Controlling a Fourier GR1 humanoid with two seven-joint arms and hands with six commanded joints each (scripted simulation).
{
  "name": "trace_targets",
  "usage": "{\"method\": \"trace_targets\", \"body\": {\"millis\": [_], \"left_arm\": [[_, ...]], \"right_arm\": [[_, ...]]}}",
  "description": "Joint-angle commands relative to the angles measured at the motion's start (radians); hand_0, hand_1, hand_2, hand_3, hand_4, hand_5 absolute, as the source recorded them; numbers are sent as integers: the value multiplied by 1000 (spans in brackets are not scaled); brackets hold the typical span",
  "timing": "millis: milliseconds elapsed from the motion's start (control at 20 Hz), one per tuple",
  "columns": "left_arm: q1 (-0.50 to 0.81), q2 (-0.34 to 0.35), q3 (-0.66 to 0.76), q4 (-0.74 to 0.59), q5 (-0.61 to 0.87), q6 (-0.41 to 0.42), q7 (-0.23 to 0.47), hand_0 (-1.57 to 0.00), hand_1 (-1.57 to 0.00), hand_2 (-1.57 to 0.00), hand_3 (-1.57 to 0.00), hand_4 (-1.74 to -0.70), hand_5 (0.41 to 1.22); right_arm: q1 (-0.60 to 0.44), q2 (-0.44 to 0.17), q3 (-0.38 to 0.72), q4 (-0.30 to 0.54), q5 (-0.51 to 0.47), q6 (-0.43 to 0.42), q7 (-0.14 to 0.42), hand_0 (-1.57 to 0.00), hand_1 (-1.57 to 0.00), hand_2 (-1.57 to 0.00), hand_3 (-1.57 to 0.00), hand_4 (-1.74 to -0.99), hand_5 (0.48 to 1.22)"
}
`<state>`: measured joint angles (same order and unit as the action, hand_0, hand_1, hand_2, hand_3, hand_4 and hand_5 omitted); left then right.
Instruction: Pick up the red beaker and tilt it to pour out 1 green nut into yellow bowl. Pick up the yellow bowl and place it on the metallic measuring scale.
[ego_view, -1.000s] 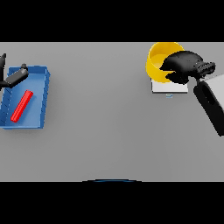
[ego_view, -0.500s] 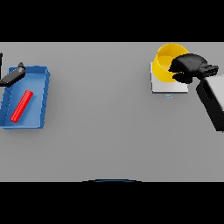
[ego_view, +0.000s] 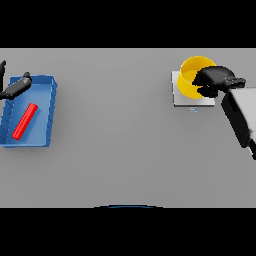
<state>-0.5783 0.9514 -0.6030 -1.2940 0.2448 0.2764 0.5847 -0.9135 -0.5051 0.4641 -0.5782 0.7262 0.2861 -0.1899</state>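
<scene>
The yellow bowl (ego_view: 191, 76) stands over the metallic measuring scale (ego_view: 186, 97) at the far right, tipped a little so its opening faces me. My right hand (ego_view: 215, 80) is curled round the bowl's right rim, with the arm coming in from the right edge. The red beaker (ego_view: 25, 121) lies on its side inside a blue tray (ego_view: 48, 112) at the far left. My left hand (ego_view: 15, 87) hangs at the left edge over the tray's back left corner, fingers straight. No green nut shows.
The blue tray at the left holds only the red beaker. The scale has a small blue mark at its front edge (ego_view: 193, 109).
My right hand has carried the yellow bowl slightly right and toward me, setting it lower over the scale. The left hand has stayed about where it was.
</scene>
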Motion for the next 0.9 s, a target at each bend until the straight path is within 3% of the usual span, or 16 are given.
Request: {"method": "trace_targets", "body": {"millis": [0,50,100,150,250,400,600,850], "left_arm": [[3,6,4,3,4,-3,0,1,1,1,1,-811,740],[3,-3,-1,3,0,1,-2,1,1,1,1,-813,745],[1,-2,-3,5,-2,-2,6,1,1,1,1,-812,745],[-7,-18,-8,14,-8,7,17,1,1,1,1,-812,744],[-15,-30,-10,28,-10,7,15,1,1,1,1,-812,745],[-28,-28,-10,45,-20,0,6,1,1,1,1,-806,738],[-21,-32,-2,49,-6,-2,-5,1,1,1,1,-812,736],[-30,-37,-4,47,-9,2,7,1,1,1,1,-821,734]], "right_arm": [[2,-5,-4,-1,-13,16,-9,-1536,-1411,-1569,-1165,-1728,1221],[-5,5,-9,11,-17,17,0,-1543,-1443,-1496,-1022,-1659,1221],[-6,2,-10,15,-21,24,-1,-1525,-1350,-1348,-907,-1596,1134],[-12,6,-14,23,-24,30,11,-1219,-1083,-1132,-824,-1548,1053],[-21,7,-16,37,-25,41,-1,-780,-692,-810,-711,-1470,928],[-24,4,-12,54,-23,55,-14,-399,-354,-518,-604,-1410,821],[-45,15,1,96,-3,46,-48,-163,-144,-288,-475,-1356,755],[-66,25,16,135,17,45,-73,-53,-47,-115,-348,-1308,733]]}}
